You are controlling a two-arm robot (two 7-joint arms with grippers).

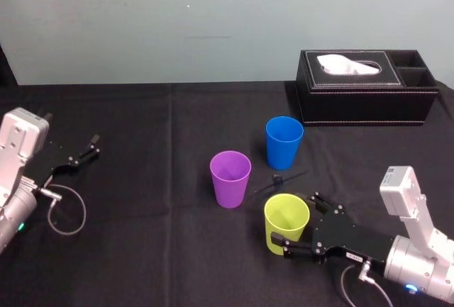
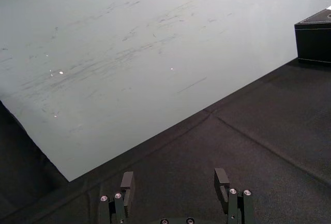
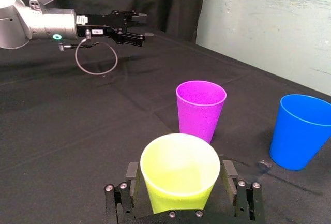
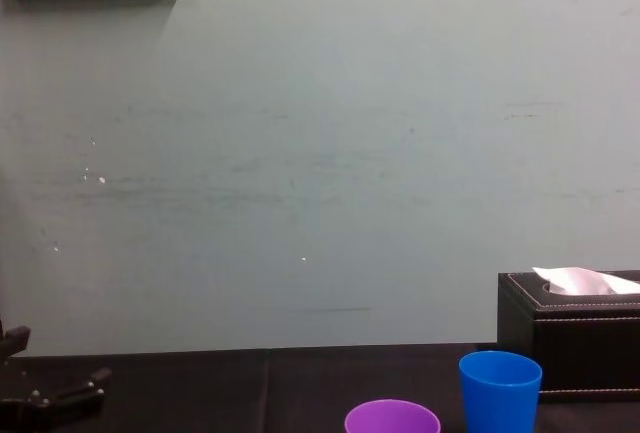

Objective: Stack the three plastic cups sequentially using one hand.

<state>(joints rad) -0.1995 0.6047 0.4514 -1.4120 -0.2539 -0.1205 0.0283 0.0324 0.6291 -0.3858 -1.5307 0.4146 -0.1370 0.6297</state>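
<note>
The left gripper (image 1: 88, 148) sits parked well off to the left, jaws spread on nothing. The purple cup (image 1: 230, 179) stands just ahead of the right gripper (image 1: 299, 223), and the blue cup (image 1: 284, 142) is near, off to its far side. The green cup (image 1: 286, 220) stands upright between that gripper's jaws. I'd want a firm squeeze at mid-wall, then a straight lift clear of the purple rim before lowering it centred. The arm lies low and level, reaching in from the right. It has not clamped yet.
</note>
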